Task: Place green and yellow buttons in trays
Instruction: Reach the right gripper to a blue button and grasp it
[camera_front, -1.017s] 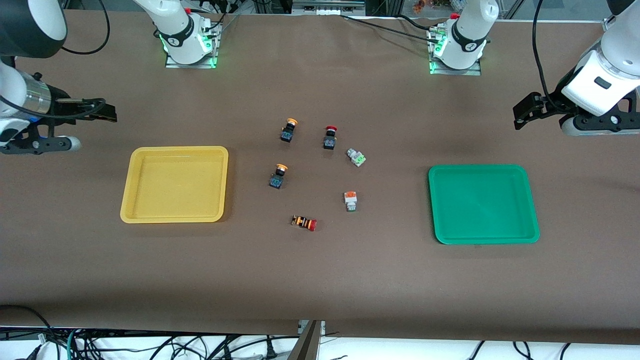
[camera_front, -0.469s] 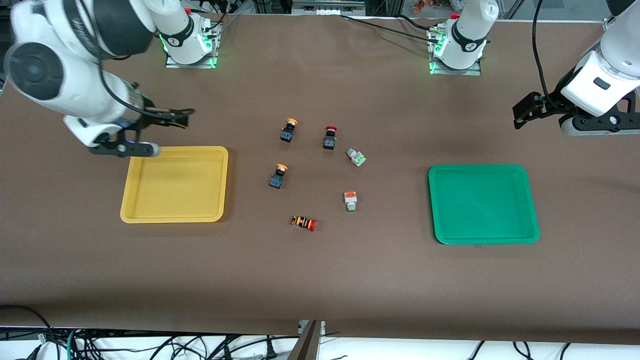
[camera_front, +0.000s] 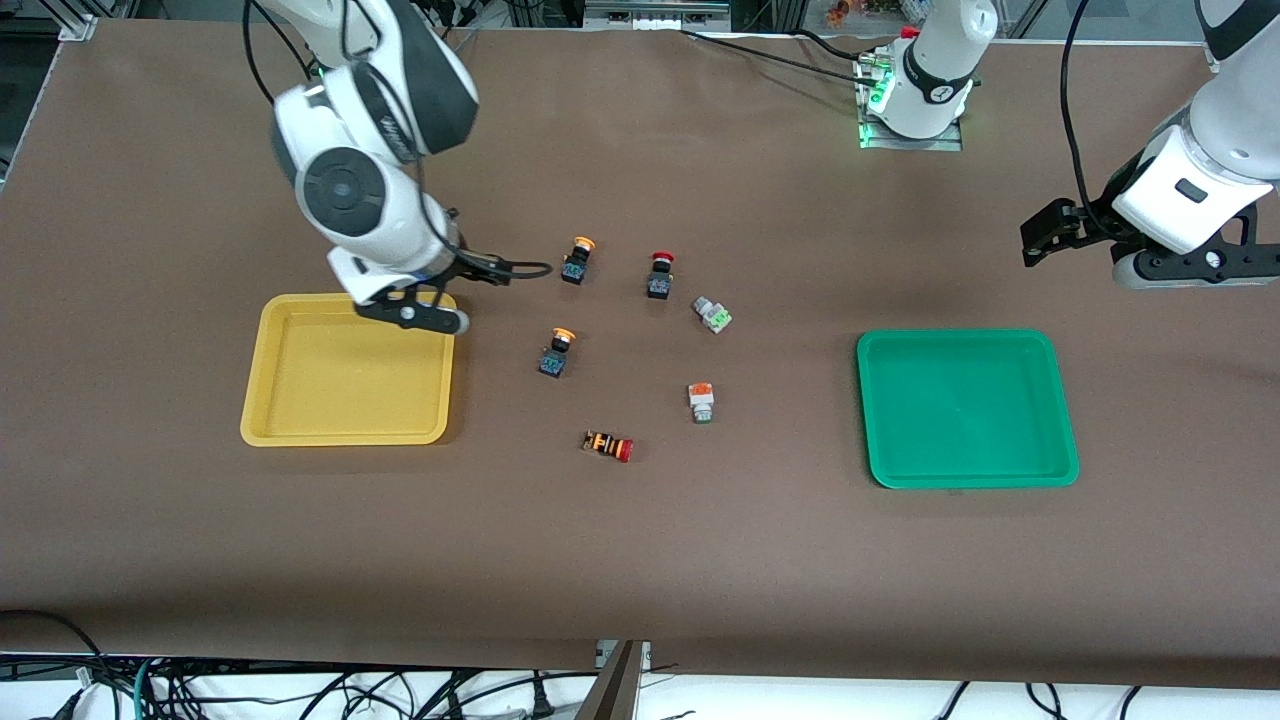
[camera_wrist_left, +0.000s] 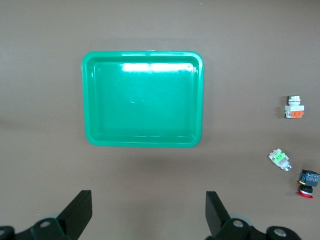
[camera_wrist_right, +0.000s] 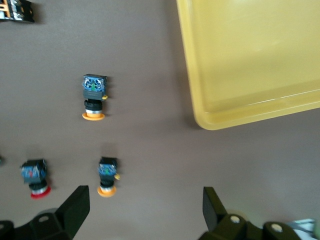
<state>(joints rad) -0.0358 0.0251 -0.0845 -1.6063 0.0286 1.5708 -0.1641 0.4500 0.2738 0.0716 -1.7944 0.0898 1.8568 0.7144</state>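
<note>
The fingers of the right gripper (camera_wrist_right: 141, 212) are spread apart and empty, held over the worktop (camera_front: 640, 560) by the yellow tray (camera_front: 262, 420) corner, near two yellow buttons (camera_front: 576, 259). The left gripper (camera_wrist_left: 148, 215), likewise spread and empty, is kept waiting above the green tray (camera_front: 1066, 470). All buttons lie between the trays; the red-capped switch (camera_front: 659, 275) could be taken by mistake, since it lies beside them.

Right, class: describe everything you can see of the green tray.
The shallow green plastic tray is a rectangle with rounded corners and a raised rim, its glossy floor catching light in the left wrist view. It lies flat on the brown table toward the left arm's end, holds nothing, and nothing touches it. The nearest button, white-bodied with an orange part, lies well apart.
</note>
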